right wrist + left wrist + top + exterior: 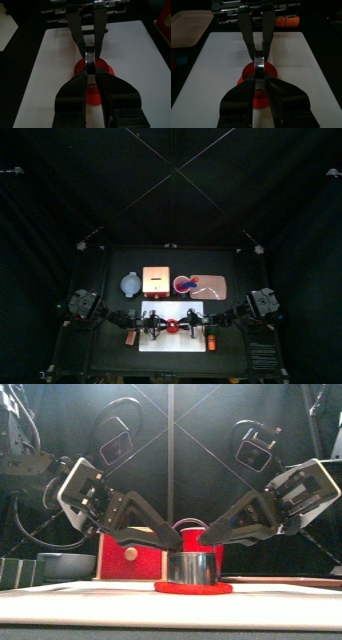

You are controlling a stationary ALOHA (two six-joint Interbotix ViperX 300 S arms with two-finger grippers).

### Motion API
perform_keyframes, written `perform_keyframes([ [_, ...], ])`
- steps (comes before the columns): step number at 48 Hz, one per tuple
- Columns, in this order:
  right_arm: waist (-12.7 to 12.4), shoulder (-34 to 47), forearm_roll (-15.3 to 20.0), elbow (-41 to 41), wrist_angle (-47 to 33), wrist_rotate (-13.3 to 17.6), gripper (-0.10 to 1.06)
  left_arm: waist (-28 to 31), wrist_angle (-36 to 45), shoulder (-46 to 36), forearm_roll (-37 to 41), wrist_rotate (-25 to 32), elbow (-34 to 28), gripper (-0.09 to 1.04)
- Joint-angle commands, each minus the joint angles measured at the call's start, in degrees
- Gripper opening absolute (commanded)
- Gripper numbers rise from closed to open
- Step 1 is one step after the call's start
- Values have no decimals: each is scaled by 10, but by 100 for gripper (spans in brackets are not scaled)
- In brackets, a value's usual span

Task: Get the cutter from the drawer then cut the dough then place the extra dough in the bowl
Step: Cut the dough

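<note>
While gripping the cutter's handle from either side, tips apart at frame centre: left gripper (174, 538) and right gripper (210, 535), directly above round metal cutter (195, 569). Cutter upright on flat red dough disc (191, 588), mid white cutting board (80, 599), lower centre. Behind: wooden box (131, 556) with red drawer front, blue-grey bowl (130, 283) to its left.

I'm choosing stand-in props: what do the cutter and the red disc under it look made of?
The cutter looks like metal, probably steel, smooth and shiny: its wall shows bright vertical reflections. The dough disc seems to be soft modelling clay, matte red: no gloss, and a rounded, slightly uneven edge.
</note>
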Motion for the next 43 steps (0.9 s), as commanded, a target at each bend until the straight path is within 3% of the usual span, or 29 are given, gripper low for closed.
perform_keyframes([
  [1,-1,6,4,-2,22,4,48,-2,7,-1,3,-1,-10,61],
  [29,17,69,72,-10,66,10,48,-2,61,34,-18,-4,-18,61],
  [43,17,72,87,-15,67,3,48,-8,62,44,-37,-4,-12,61],
])
